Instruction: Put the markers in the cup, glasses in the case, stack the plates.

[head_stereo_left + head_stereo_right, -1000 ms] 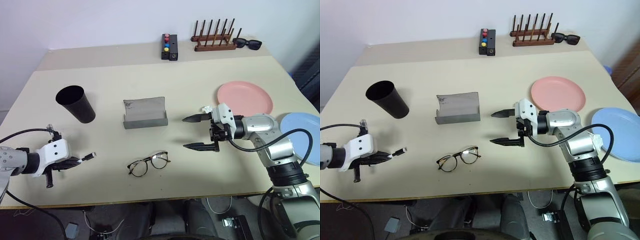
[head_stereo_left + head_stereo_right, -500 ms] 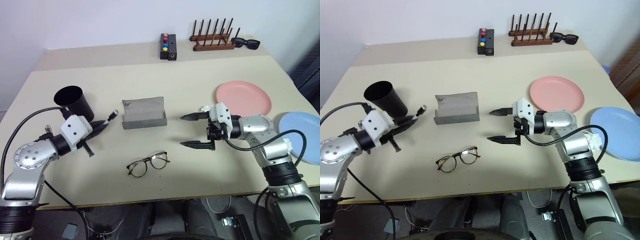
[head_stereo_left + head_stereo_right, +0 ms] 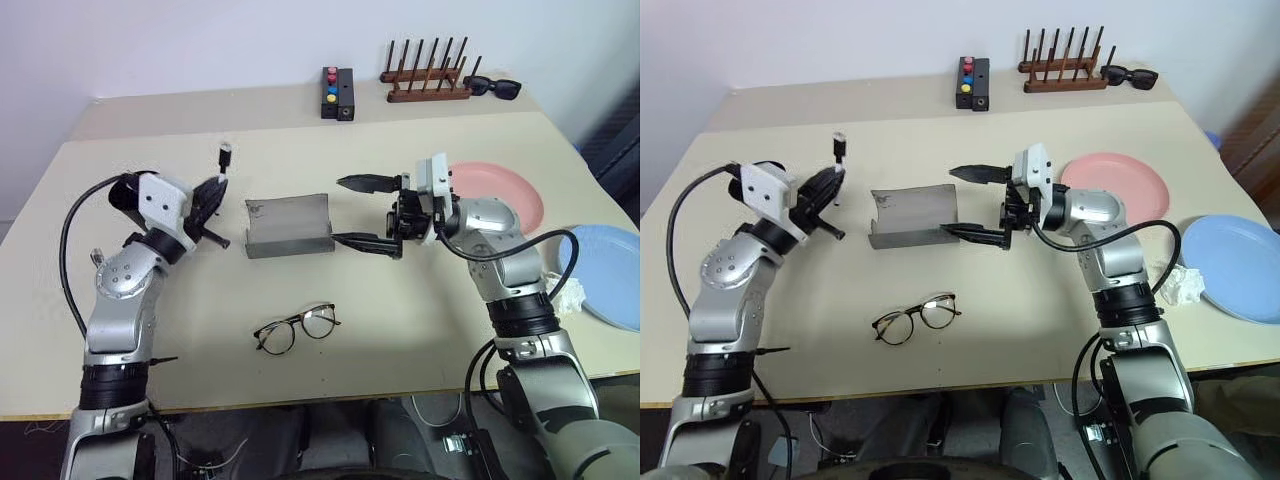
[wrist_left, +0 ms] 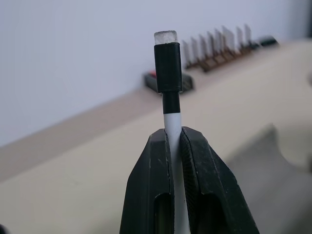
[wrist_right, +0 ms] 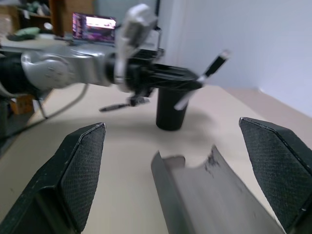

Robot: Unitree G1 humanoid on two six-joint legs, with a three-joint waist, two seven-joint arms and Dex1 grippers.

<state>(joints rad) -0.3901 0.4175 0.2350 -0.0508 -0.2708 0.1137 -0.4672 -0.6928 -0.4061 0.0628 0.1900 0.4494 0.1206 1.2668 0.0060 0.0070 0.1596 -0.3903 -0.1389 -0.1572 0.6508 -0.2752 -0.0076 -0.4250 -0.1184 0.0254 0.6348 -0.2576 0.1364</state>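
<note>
My left gripper is shut on a white marker with a black cap, which sticks up and away from me. It hovers to the right of the black cup, which the left wrist mostly hides in the head views. The grey case lies open mid-table. My right gripper hangs open and empty just right of the case, pointing left. The glasses lie nearer me, in front of the case. The pink plate and blue plate lie apart at the right.
A wooden rack, black sunglasses and a black box with coloured buttons stand along the far edge. A crumpled white paper lies by the blue plate.
My left arm has lifted the marker from near the table's front-left edge up and rightward to beside the cup, turning it upward. The open right gripper rose and shifted left toward the case.
</note>
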